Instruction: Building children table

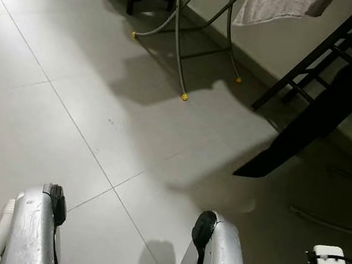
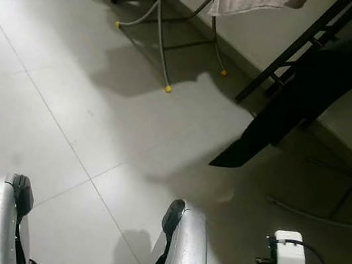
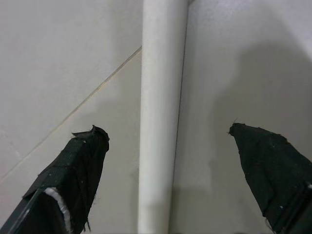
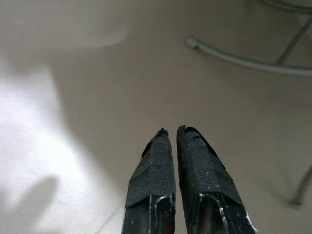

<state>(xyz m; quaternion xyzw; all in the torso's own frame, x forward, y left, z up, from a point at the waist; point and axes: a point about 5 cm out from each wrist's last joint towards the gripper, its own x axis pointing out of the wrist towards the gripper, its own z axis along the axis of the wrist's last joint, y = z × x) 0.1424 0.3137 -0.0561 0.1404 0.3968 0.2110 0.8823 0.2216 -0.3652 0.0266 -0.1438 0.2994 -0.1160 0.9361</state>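
Pale grey tiled floor [image 1: 49, 85], yellow-tipped grey drying rack [image 1: 178, 32], beige towel [image 1: 276, 4], black ladder [image 1: 321, 61].

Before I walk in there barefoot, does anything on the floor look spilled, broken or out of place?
No spill or breakage on the floor tiles. A black cloth hangs near the wall, and a towel hangs on the drying rack.

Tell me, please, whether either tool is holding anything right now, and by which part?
Nothing is held. The left tool is open, a white tube lying between its fingers without touching them. The right tool is shut on nothing, above bare floor.
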